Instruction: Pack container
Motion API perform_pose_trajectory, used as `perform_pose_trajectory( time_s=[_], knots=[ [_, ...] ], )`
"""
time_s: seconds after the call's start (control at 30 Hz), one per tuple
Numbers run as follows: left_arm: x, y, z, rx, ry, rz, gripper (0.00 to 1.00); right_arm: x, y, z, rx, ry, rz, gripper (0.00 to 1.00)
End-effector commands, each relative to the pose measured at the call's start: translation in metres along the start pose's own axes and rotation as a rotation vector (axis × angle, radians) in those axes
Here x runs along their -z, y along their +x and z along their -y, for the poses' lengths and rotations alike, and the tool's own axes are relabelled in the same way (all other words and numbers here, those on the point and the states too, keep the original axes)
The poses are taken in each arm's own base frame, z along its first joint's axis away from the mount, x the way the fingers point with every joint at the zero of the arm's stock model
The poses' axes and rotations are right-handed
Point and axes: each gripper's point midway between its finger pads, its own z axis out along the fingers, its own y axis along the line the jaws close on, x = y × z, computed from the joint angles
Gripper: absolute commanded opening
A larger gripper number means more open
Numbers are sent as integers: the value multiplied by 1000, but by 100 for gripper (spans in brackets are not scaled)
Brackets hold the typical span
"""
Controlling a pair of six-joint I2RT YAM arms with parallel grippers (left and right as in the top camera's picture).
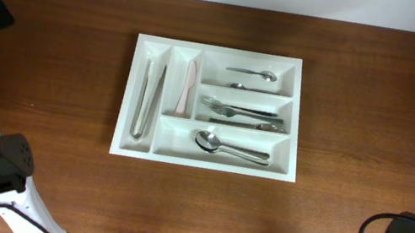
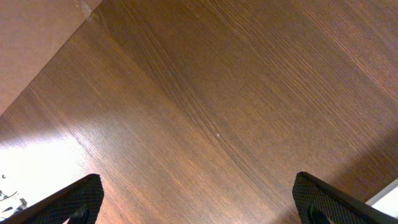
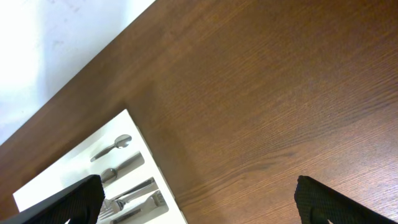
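My left gripper (image 2: 199,202) and right gripper (image 3: 199,202) hang wide apart, empty, at the far corners. The container (image 1: 207,165) lies mid-table, between them, long axis left-right, roughly equally near both.

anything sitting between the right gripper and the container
Nothing visible does. In the right wrist view only bare wooden table lies between the right gripper, jaws wide open, and the corner of the container. The overhead view shows no loose item around it either.
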Motion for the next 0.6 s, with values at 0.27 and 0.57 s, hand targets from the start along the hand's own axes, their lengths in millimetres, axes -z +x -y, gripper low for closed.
perform_pose_trajectory(
  time_s=[0.27,0.57],
  knots=[
    [1,1,-1,-7,9,-1,99,8,11,-30,69,-28,9,99],
    [1,1,-1,-7,9,-1,99,61,66,-128,320,-191,50,99]
  ],
)
